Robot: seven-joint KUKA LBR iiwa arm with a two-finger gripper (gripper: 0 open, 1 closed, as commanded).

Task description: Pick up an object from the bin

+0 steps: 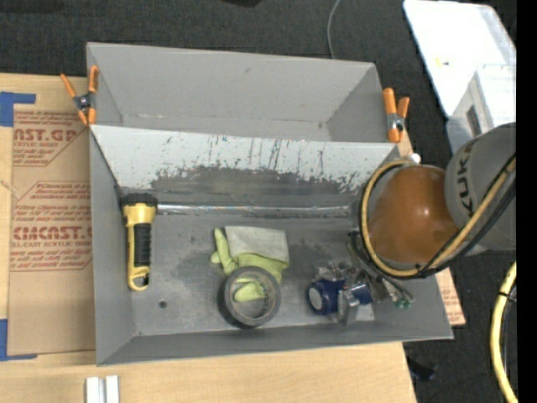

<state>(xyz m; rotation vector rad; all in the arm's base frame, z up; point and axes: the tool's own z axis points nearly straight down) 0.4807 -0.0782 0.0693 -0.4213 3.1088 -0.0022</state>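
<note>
Grey bin (185,225): yellow torch (138,246), tape roll (250,298), pale-green cloth (256,246)

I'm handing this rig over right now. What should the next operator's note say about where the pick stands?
Gripper low in the front right corner of the bin, at a small blue thing; a grasp cannot be told.
Grey tape roll lies on a pale green glove, front middle.
Yellow-and-black tool lies along the left wall.
Done: the approach. Left: grasp and lift one thing out.
</note>
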